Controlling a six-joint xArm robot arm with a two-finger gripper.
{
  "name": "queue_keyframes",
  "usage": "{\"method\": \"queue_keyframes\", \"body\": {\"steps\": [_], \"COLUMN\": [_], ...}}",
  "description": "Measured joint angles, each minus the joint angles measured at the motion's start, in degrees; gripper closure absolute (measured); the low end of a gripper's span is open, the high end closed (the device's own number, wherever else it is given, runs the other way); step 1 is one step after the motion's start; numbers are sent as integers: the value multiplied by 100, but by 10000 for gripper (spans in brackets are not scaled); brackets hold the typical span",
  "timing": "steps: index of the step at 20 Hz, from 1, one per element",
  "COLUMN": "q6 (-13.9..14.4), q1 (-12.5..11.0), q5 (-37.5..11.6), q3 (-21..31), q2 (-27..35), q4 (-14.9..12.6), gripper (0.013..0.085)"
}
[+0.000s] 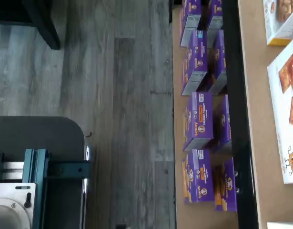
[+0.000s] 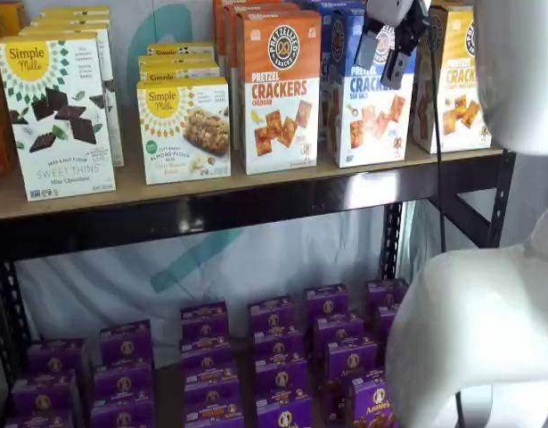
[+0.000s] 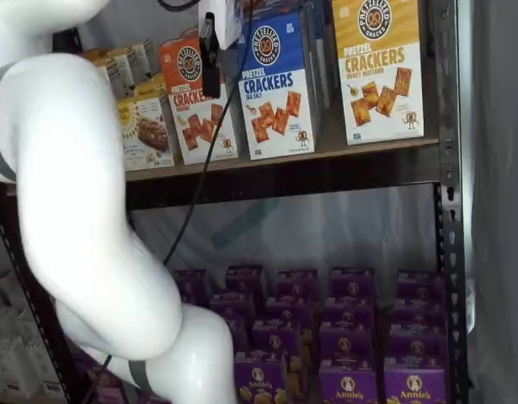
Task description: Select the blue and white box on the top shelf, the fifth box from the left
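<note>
The blue and white box stands upright on the top shelf, blue above and white below, with orange cracker pictures; it also shows in a shelf view. My gripper hangs in front of the box's blue upper part, its two black fingers apart with the logo showing between them and nothing held. In a shelf view only one finger shows, side-on, left of the box. The wrist view shows the shelf's tan board, its black rail, and a white carton face with crackers.
An orange Cheddar carton stands left of the box and a yellow-topped carton right of it. Simple Mills boxes fill the shelf's left. Purple boxes fill the lower level. My white arm fills the right foreground.
</note>
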Motion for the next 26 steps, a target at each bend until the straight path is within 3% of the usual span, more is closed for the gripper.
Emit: {"method": "queue_keyframes", "body": {"steps": [3, 7, 10, 13, 20, 26], "q6": [-36, -190, -277, -327, -160, -7], "q1": [131, -53, -270, -531, -891, -894], "q5": [565, 639, 579, 128, -445, -386], "q3": [-343, -308, -308, -140, -16, -328], "q2": [233, 169, 117, -99, -345, -179], "q4": [-523, -504, -220, 261, 1324, 1505], "gripper": [130, 130, 130, 130, 130, 130]}}
